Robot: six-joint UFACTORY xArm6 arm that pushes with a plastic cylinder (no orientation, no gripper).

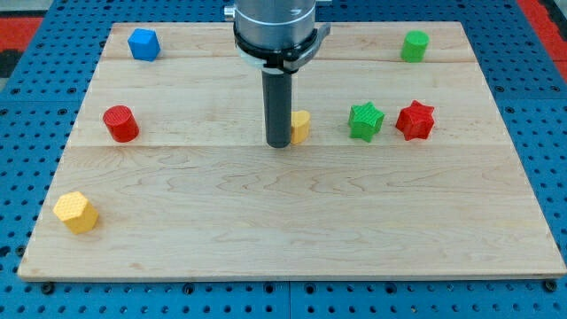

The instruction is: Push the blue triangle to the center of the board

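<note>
The only blue block (143,43) in view sits near the board's top left corner; it looks blocky, like a cube, and I cannot make out a triangle. My tip (279,144) rests on the board near its middle, far to the right of and below the blue block. A yellow block (302,127) is right beside the rod on its right, partly hidden by it; I cannot tell if they touch.
A red cylinder (120,123) is at the left, a yellow hexagon (76,212) at the lower left. A green star (365,120) and a red star (415,120) lie right of the tip. A green cylinder (414,45) is at the top right. The wooden board (292,239) lies on blue pegboard.
</note>
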